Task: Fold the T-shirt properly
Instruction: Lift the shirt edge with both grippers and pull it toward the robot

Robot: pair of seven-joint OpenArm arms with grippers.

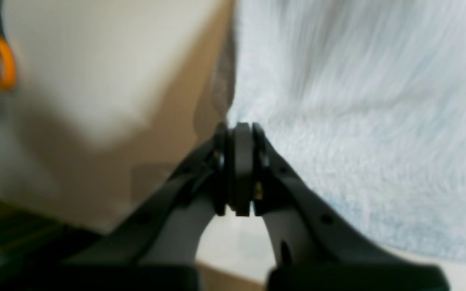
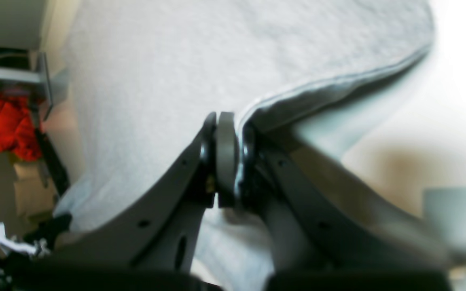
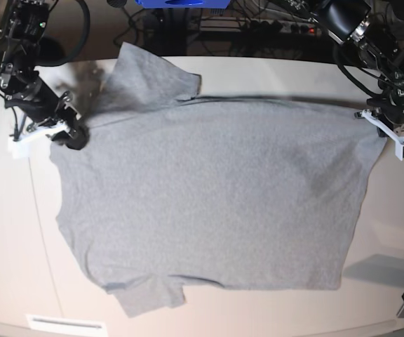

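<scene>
T-shirt (image 3: 209, 196) lies spread, plain side up, across the counter (image 3: 12, 246); no fold visible yet. Left end effector (image 1: 241, 133) pinches the hem corner; right end effector (image 2: 227, 121) pinches the shoulder edge. Judged early: all folds remain.

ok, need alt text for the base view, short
A light grey T-shirt lies spread, plain side up, across a pale table, seen from above. The right gripper pinches its edge at the view's left and the left gripper pinches its edge at the view's right, both shut.
</scene>
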